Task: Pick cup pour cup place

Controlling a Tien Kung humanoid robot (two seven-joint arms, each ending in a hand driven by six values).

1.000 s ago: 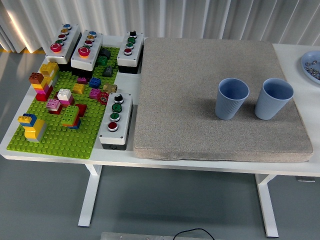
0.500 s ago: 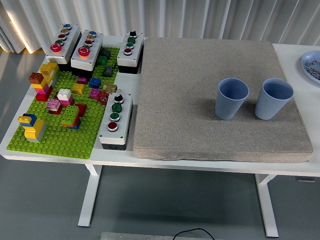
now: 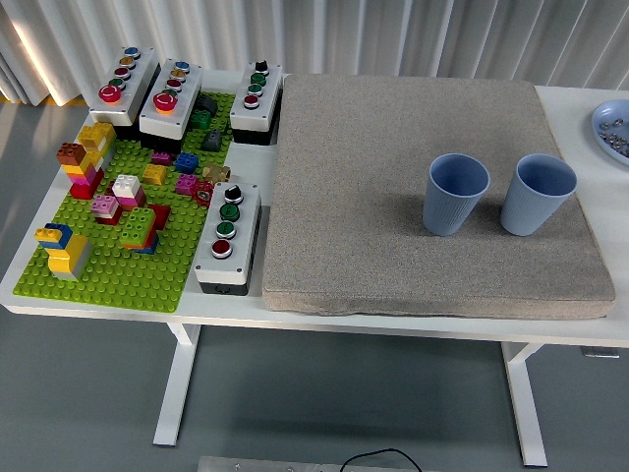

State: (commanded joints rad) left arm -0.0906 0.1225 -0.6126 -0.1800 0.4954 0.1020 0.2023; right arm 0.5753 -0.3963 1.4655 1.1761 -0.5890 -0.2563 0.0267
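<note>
Standing upright side by side, apart, on the grey mat [image 3: 393, 177]: left cup [image 3: 456, 194], right cup [image 3: 538, 194]; no hands visible, finger state unknown.

Neither of the robot's arms nor either hand shows in the head view, and no person's hand reaches in over the white table [image 3: 413, 329], so their pose and finger state cannot be told.

Table: white table [image 3: 580, 103], grey foam pad [image 3: 393, 138] on it.
Left: green baseplate [image 3: 118, 275] with coloured bricks [image 3: 84, 157]; four button boxes [image 3: 227, 236].
Far right: blue dish [image 3: 611, 128], partly cut off.
</note>
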